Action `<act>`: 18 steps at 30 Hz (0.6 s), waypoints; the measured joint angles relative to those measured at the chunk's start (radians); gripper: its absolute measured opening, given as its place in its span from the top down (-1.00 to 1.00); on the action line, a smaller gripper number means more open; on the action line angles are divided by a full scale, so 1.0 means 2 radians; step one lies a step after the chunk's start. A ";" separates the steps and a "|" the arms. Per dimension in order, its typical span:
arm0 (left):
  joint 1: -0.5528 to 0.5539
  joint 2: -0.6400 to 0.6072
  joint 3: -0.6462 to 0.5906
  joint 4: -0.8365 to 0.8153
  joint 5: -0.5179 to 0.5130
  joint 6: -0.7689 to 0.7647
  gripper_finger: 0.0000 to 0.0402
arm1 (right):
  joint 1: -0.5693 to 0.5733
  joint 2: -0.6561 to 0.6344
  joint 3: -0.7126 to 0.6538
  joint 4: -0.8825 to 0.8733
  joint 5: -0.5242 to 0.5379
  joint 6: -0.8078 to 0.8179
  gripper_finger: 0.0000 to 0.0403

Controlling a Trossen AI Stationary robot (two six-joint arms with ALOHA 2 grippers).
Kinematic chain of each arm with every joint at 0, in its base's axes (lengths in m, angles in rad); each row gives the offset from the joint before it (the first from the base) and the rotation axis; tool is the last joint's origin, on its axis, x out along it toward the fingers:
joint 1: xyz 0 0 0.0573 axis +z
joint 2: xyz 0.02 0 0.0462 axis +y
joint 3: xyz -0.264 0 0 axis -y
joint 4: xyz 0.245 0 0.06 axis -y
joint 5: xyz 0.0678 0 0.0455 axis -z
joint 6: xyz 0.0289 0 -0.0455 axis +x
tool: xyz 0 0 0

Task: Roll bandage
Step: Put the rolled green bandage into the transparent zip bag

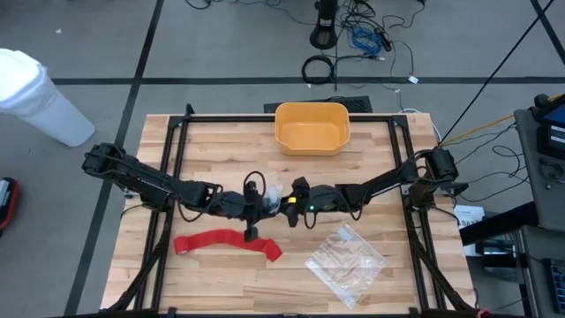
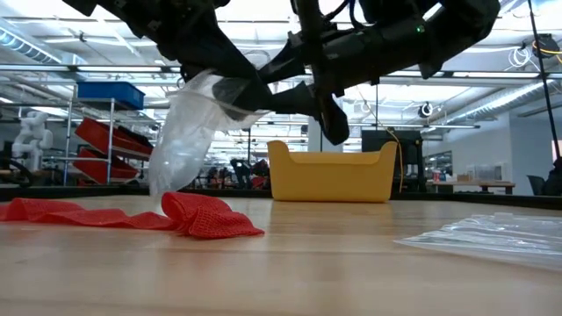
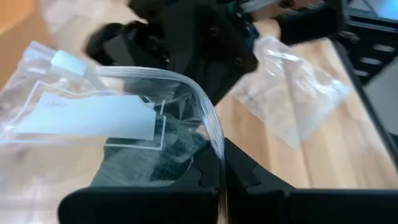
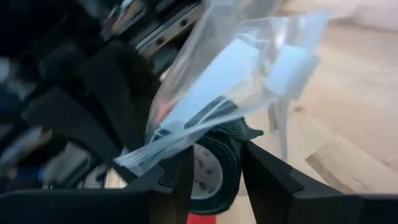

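Here, between my right gripper's fingers sits a dark green roll, its round end facing out; my fingers press it from both sides, just at the mouth of a clear plastic bag. My left gripper is pinched tight on the edge of that same bag, which bears a white label and a white zip slider, and holds it up off the table so it hangs in the air. My two grippers meet head-on above the middle of the wooden table, almost touching. Below them, toward the table's left front, the bandage lies unrolled on the wood, a red strip with one rumpled end. A second clear bag lies flat to the right of it, and a yellow bin stands at the far edge.
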 joint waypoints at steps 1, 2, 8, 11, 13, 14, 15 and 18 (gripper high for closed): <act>0.000 0.000 0.000 -0.003 0.012 0.002 1.00 | 0.000 0.000 0.000 -0.003 -0.013 -0.011 0.41; 0.000 0.000 0.000 -0.006 0.025 0.003 1.00 | 0.001 0.000 0.000 -0.006 -0.020 -0.021 0.41; 0.001 0.019 0.000 0.006 0.117 0.030 1.00 | 0.020 0.000 0.000 -0.012 -0.032 -0.104 0.42; 0.001 0.027 0.000 0.023 0.149 0.039 1.00 | 0.029 0.000 0.000 -0.017 -0.050 -0.107 0.42; 0.001 0.027 0.000 0.042 0.171 0.041 1.00 | 0.032 0.000 0.000 -0.021 -0.069 -0.092 0.42; 0.001 0.027 0.000 0.051 0.181 0.041 1.00 | 0.034 0.000 0.000 -0.023 -0.077 -0.085 0.42; 0.002 0.027 0.000 0.060 0.190 0.041 1.00 | 0.035 -0.002 0.000 -0.028 -0.085 -0.080 0.42; 0.001 0.023 0.000 0.074 0.214 0.042 1.00 | 0.044 -0.010 0.000 -0.043 -0.108 -0.075 0.42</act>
